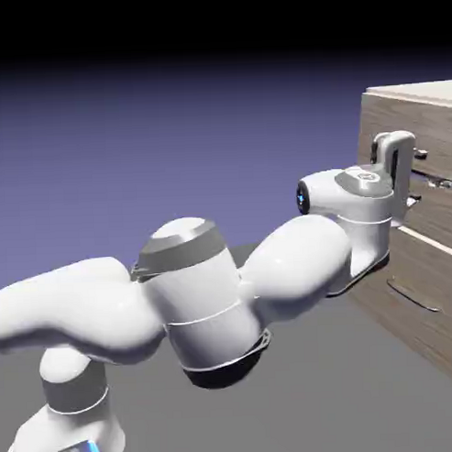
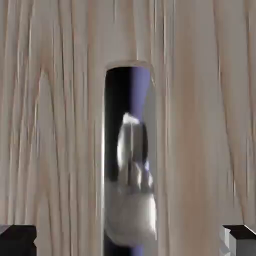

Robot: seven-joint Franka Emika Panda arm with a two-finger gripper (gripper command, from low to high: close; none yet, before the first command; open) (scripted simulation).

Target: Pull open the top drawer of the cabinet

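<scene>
The cabinet (image 1: 418,98) stands at the exterior view's right, light wood grain under a paler top slab. Its top drawer (image 1: 435,131) looks level with the drawer front below the pale seam. My gripper (image 1: 417,177) is right at that top front, by its dark handle (image 1: 439,182). In the hand view the wood of the top drawer (image 2: 55,125) fills the picture, and the glossy bar handle (image 2: 127,165) runs up the middle. My gripper (image 2: 128,242) is open, with its fingertips (image 2: 17,240) wide apart on either side of the handle and not touching it.
The lower drawer front (image 1: 432,300) with its own thin handle (image 1: 412,295) lies under the seam. My white arm's elbow and forearm (image 1: 268,274) span the exterior view's middle, over the grey table (image 1: 345,391).
</scene>
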